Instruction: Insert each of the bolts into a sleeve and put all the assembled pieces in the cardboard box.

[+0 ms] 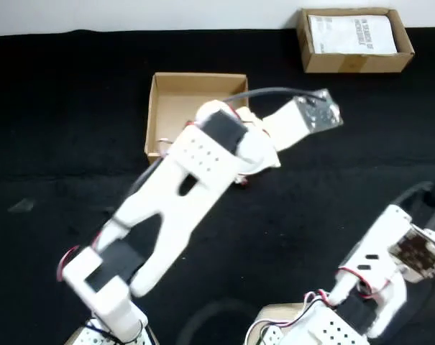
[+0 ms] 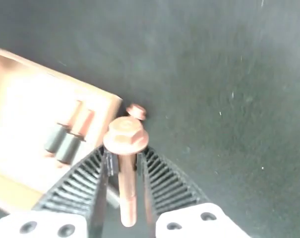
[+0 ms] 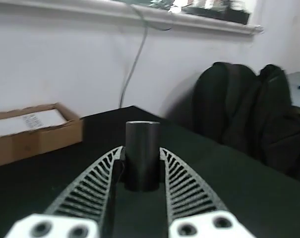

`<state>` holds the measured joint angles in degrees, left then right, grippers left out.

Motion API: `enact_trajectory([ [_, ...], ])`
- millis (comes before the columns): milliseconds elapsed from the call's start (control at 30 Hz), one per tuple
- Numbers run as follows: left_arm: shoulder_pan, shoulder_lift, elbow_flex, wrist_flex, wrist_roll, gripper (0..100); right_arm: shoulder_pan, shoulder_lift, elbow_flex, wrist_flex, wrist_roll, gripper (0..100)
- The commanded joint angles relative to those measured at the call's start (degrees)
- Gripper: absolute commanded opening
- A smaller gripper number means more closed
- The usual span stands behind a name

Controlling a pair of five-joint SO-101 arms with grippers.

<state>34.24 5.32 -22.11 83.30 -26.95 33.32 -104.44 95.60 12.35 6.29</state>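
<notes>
Wrist views: each gripper grips one part.
The left gripper clamps a bolt between its fingers, head past the tips. A second bolt lies just beyond, beside the box, which holds two assembled pieces. The right gripper pinches a sleeve between its fingers.

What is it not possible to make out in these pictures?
1. High view: the left arm covers part of the box, so the pieces inside cannot be counted there.
2. Left wrist view: the box is cut off by the edge; the far bolt, beyond the bolt in the left claw, is blurred.
3. Right wrist view: the sleeve in the right claw is dark, its bore unreadable.
</notes>
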Motion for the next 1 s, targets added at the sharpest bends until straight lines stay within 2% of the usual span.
enact_trajectory([
  [0,0.2,-12.0,-1.9,0.2,0.1,1,-10.2,-0.6,7.6,3.6,-0.3,0.7],
  [100,0.0,-17.6,0.8,-0.3,1.7,1,-19.7,-0.6,7.6,7.0,-0.2,0.7],
  [267,-1.5,-29.1,12.3,-0.4,18.4,1,-31.1,-0.6,7.7,9.8,-0.2,0.7],
  [367,-2.2,-37.8,24.2,-4.5,21.3,1,-35.0,-0.6,7.7,9.8,-0.2,0.7],
  [567,-2.1,-58.4,56.0,-24.4,21.4,1,-43.6,-0.6,7.7,9.9,-0.2,0.7],
  [700,-2.2,-68.5,70.5,-39.4,21.6,1,-46.6,-0.6,7.7,10.0,-0.2,0.7],
  [800,-2.4,-68.9,74.7,-49.1,23.1,1,-47.4,-0.6,7.9,10.0,-0.2,0.7],
  [967,-5.6,-60.1,71.5,-60.0,39.2,1,-48.2,-0.6,7.9,10.0,-0.2,0.7],
])
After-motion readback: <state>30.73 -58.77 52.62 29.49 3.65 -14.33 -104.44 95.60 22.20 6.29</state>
